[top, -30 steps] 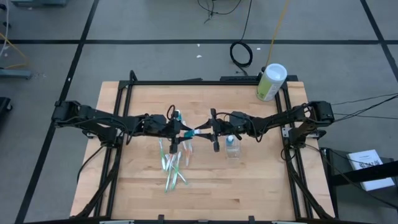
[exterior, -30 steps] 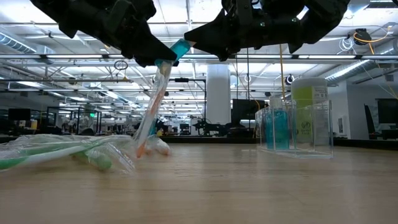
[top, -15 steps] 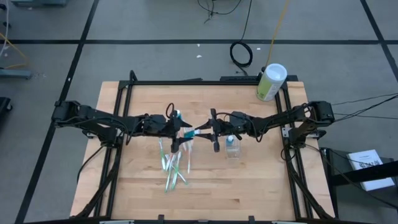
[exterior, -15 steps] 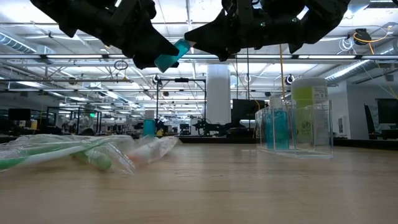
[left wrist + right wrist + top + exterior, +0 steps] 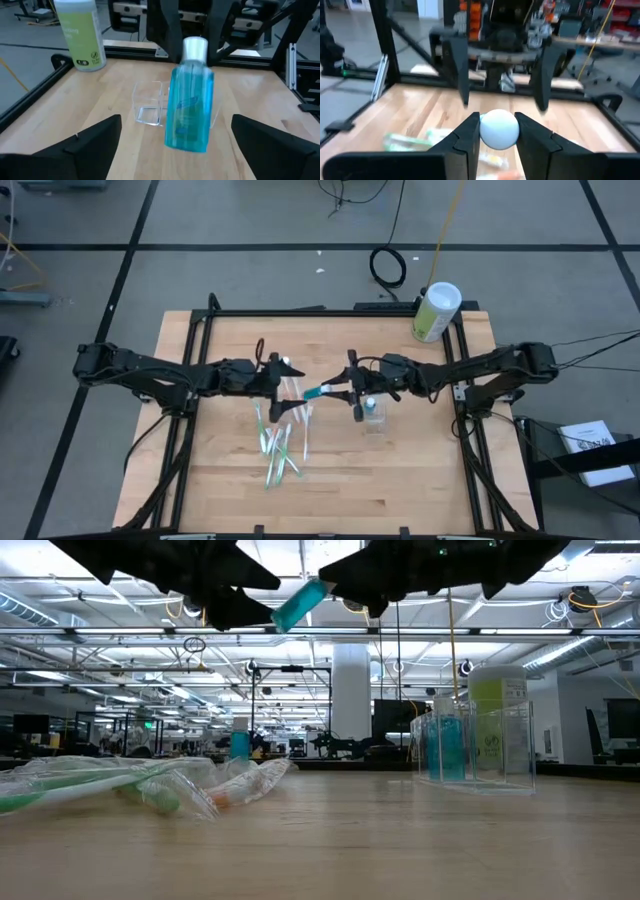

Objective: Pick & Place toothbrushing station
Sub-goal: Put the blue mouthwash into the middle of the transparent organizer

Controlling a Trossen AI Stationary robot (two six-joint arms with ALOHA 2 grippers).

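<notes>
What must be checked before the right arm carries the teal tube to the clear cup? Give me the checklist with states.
1. Right gripper holds the teal tube by its white cap: ok.
2. Left gripper has let go, fingers wide apart: ok.
3. Tube hangs clear of the table, nothing touching it below: ok.
4. Clear cup upright on the table, opening free: ok.
5. Wrapped toothbrushes lie away from the cup: ok.
6. Grip firm enough for the carry: cannot tell.
</notes>
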